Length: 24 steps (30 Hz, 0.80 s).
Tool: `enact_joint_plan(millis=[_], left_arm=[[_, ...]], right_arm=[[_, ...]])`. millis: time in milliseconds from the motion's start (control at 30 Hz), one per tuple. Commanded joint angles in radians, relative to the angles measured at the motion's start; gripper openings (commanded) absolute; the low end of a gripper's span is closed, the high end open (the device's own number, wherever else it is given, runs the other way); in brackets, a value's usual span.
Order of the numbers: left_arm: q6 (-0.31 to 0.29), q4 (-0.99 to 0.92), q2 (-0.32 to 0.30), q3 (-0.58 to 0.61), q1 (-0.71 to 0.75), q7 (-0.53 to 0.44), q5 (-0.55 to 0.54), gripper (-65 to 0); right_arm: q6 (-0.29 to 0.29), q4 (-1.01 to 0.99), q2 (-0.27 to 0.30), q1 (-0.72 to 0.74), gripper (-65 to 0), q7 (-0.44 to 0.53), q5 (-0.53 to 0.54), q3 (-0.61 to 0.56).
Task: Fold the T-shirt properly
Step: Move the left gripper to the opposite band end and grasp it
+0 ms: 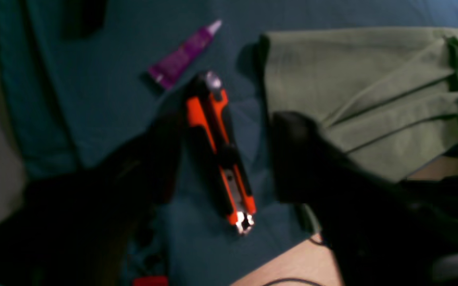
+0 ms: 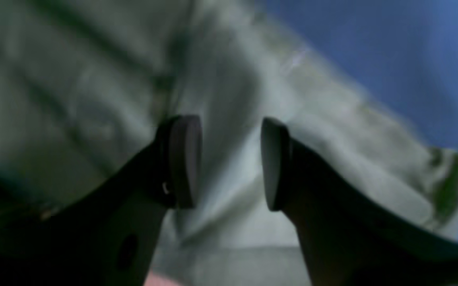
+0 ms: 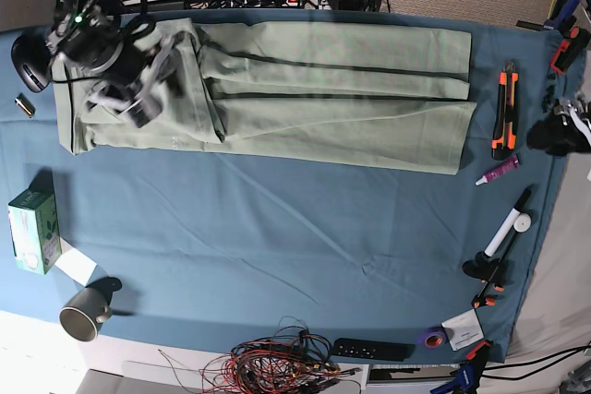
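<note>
Blue-clothed table (image 3: pixel 277 228): T-shirt (image 3: pixel 323 99) lies along far edge, folded into a long band; soft, limp knit, best pinched at band's ends; right gripper (image 2: pixel 231 163) fingers parted over it, left gripper (image 1: pixel 225 159) fingers spread, empty.

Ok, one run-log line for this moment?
T-shirt: folded into long band on table cloth | left end effector: open above box cutter | right end effector: open over shirt

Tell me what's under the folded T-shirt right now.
The T-shirt lies flat on the blue-teal table cloth, which shows around its near and side edges. The right gripper hovers over its collar end. Anything between shirt and cloth is covered.
</note>
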Motion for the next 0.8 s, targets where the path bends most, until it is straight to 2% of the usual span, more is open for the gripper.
enact_joint_plan(millis=[0, 100, 200, 467, 767], left_arm=[[-0.005, 0.013, -0.021, -0.007, 0.002, -0.028, -0.002, -23.7], [0.029, 0.013, 0.005, -0.007, 0.024, -0.023, 0.025, -23.3], [0.043, 0.013, 0.037, -0.007, 0.047, 0.005, -0.007, -23.4], [0.038, 0.014, 0.123, -0.006, 0.117, 0.056, -0.105, -23.4], [0.038, 0.014, 0.182, -0.005, 0.161, 0.058, -0.111, -23.4]], right_arm=[[-0.010, 0.018, -0.019, 0.018, -40.0, 0.034, 0.013, 0.026], [-0.028, 0.018, -0.099, 0.050, -40.0, 0.063, 0.015, 0.085], [-0.028, 0.018, -0.143, 0.057, -40.0, 0.082, 0.021, 0.104], [-0.027, 0.018, -0.147, 0.056, -40.0, 0.081, 0.017, 0.104], [-0.028, 0.018, -0.147, 0.056, -40.0, 0.082, 0.016, 0.104]])
